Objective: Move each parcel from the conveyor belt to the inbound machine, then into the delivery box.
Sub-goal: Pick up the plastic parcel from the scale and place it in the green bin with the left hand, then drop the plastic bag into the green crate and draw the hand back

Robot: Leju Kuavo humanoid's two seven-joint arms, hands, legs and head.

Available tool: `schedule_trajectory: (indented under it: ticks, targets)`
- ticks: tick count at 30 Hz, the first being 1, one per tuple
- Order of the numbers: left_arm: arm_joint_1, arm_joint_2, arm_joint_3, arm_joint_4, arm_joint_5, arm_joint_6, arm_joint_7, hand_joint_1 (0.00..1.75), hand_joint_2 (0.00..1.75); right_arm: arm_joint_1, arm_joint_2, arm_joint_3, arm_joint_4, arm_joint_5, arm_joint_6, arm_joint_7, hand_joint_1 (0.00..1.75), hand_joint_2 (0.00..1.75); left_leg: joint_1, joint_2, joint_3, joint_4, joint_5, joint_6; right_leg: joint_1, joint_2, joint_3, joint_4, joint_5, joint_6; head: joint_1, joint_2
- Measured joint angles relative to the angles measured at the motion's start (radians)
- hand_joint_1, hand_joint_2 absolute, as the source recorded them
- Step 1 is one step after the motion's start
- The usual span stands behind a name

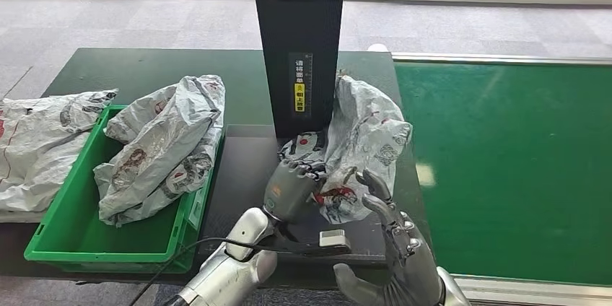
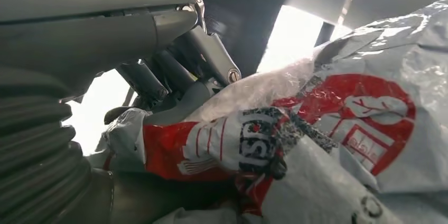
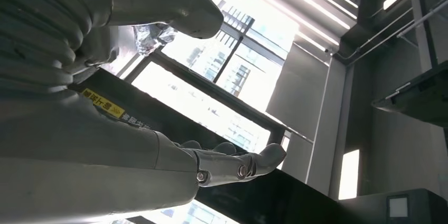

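Gripping a grey parcel (image 1: 364, 140) on the inbound machine's black platform (image 1: 242, 169).
Left hand (image 1: 292, 187) fingers (image 2: 211, 55) curl into the parcel; right hand (image 1: 390, 255) waits beside it, fingers spread.

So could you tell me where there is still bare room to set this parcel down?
The green conveyor belt at right is bare. The green bin's near-left floor is free; its rest holds a parcel. The machine's black platform is open left of the left robot hand; its right is crowded by the held parcel.
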Motion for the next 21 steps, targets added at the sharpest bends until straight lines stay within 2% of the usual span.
schedule_trajectory:
  ticks: [9, 15, 18, 21]
  targets:
    - [0.157, 0.025, 0.163, -0.243, 0.108, 0.013, -0.144, 1.75, 1.75, 0.004, 0.012, -0.004, -0.007, -0.019, 0.015, -0.011, 0.0, 1.75, 0.0, 0.0, -0.002, 0.0, 0.0, 0.0, 0.0, 0.0, -0.001, 0.0, 0.0, 0.0, 0.0, 0.0]
    - [0.247, 0.036, 0.225, -0.393, 0.184, 0.013, -0.213, 1.75, 1.75, -0.007, 0.026, -0.008, -0.008, -0.034, 0.038, -0.011, 0.0, 1.75, 0.0, 0.0, -0.002, 0.0, 0.0, 0.0, 0.0, -0.001, -0.001, 0.0, 0.0, 0.0, 0.0, 0.0]
    - [0.296, 0.038, 0.262, -0.481, 0.277, 0.013, -0.292, 1.75, 1.75, -0.012, 0.036, -0.015, -0.008, -0.04, 0.05, -0.012, 0.0, 1.75, 0.0, 0.0, -0.002, 0.0, 0.0, 0.0, 0.0, -0.001, -0.002, 0.0, 0.0, 0.0, 0.0, 0.0]
    - [0.342, 0.048, 0.312, -0.582, 0.437, 0.013, -0.352, 1.75, 1.75, -0.014, 0.042, -0.023, -0.008, -0.043, 0.057, -0.012, 0.0, 1.75, 0.001, 0.0, -0.002, 0.0, 0.0, 0.0, 0.001, 0.0, -0.002, 0.0, -0.001, -0.001, 0.0, 0.0]
